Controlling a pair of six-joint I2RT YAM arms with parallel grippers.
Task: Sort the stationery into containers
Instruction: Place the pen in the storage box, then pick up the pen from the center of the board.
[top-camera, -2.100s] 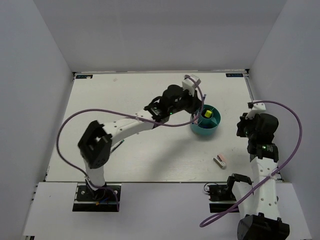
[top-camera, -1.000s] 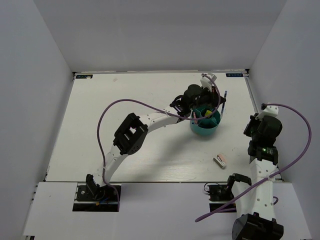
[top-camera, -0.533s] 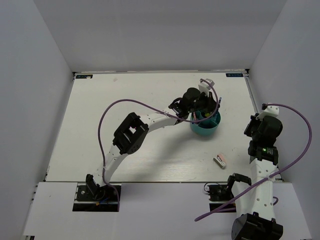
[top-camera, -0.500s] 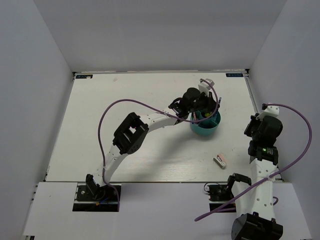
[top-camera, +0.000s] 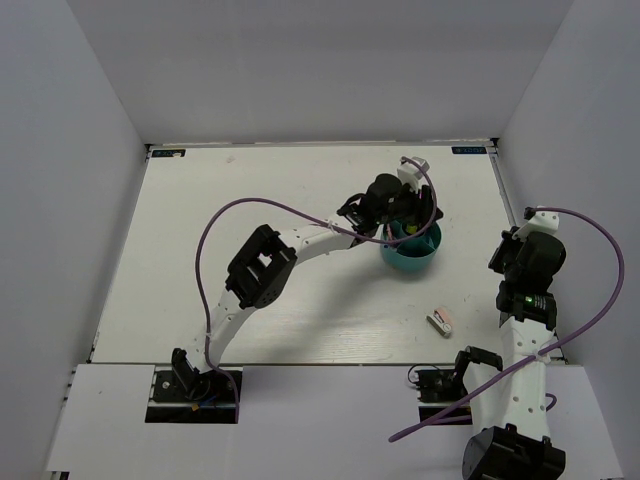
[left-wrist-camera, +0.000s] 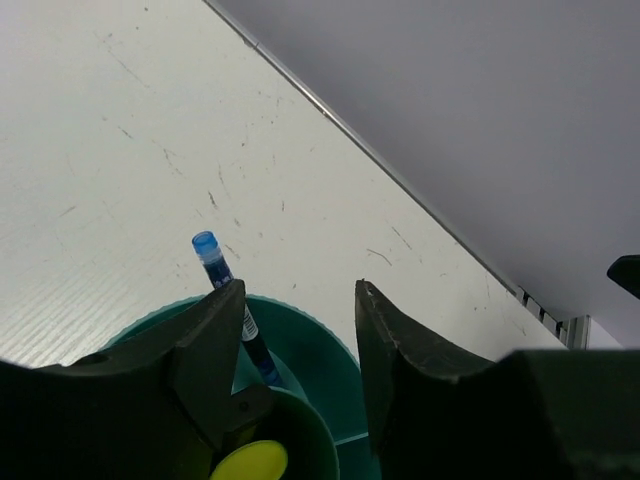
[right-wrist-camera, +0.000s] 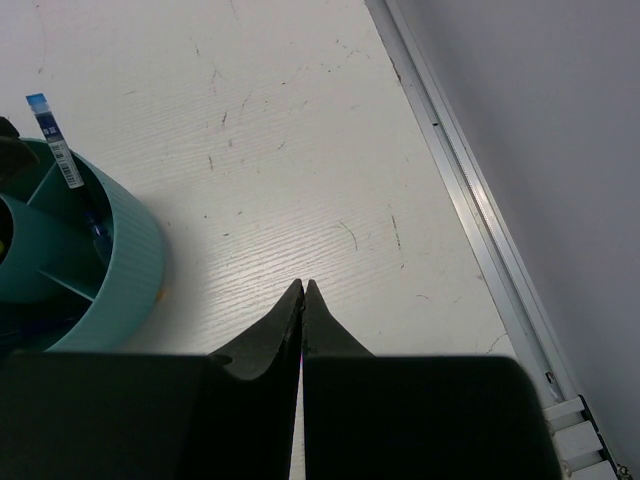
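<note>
The round teal organiser (top-camera: 410, 263) stands right of the table's middle. My left gripper (top-camera: 416, 222) hangs right over it, open. In the left wrist view its jaws (left-wrist-camera: 298, 290) stand apart above the organiser's rim (left-wrist-camera: 320, 350). A thin blue pen (left-wrist-camera: 215, 262) stands upright in a compartment, close against the left finger. A yellow highlighter cap (left-wrist-camera: 248, 462) shows in the inner cup. A pink-white block (top-camera: 440, 321) lies on the table nearer to me. My right gripper (right-wrist-camera: 303, 285) is shut on nothing, over bare table right of the organiser (right-wrist-camera: 125, 260).
A metal rail (right-wrist-camera: 470, 200) runs along the table's right edge, close to my right gripper (top-camera: 500, 250). White walls enclose the back and both sides. The left arm's purple cable (top-camera: 260, 205) arcs over the table's middle.
My left gripper lowered the blue pen into the organiser, then opened and let it go. The right arm has not moved in the last second.
</note>
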